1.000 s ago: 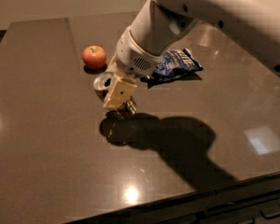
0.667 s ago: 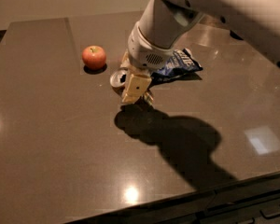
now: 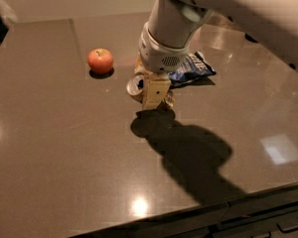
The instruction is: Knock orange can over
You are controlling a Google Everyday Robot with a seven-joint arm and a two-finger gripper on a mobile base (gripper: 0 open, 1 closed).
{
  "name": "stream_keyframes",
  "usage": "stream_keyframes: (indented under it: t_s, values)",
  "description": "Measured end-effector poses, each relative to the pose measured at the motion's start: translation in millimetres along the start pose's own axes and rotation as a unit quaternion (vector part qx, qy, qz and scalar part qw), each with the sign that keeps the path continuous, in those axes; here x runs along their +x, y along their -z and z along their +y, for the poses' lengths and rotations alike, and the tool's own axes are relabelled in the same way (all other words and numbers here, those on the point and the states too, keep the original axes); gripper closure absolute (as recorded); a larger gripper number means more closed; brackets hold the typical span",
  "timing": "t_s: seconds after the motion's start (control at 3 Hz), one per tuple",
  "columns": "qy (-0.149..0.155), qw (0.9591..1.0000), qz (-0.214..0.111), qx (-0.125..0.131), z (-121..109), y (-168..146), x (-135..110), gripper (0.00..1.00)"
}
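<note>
Hand [image 3: 156, 94] toward tabletop [image 3: 49, 148] far edge, just beside orange can [image 3: 135, 86], prob. tipped, top facing left; open/closed: can't tell.

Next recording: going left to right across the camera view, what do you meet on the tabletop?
apple → orange can → gripper, just right of the can → blue snack bag

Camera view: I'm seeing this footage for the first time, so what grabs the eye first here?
The big white arm hangs over the dark table, its gripper right beside the orange can, casting a heavy shadow toward the near edge. A red-orange apple sits apart at picture left, and a blue snack bag lies just behind the arm.
</note>
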State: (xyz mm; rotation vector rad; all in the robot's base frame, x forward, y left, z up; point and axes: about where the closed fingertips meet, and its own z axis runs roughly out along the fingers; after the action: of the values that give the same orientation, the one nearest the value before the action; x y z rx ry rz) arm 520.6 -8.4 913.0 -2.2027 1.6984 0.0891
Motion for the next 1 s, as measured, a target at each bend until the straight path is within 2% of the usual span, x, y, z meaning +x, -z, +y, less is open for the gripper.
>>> stream_keyframes:
  t_s: [0.33,0.67,1.0]
  values:
    - [0.050,0.9984,0.022,-0.013,11.7,-4.7,-2.9,0.61]
    - [0.096,0.9946,0.034,-0.023,24.8,-10.0,-7.9,0.36]
    - [0.126,0.9907,0.041,-0.031,35.6,-14.4,-11.6,0.13]
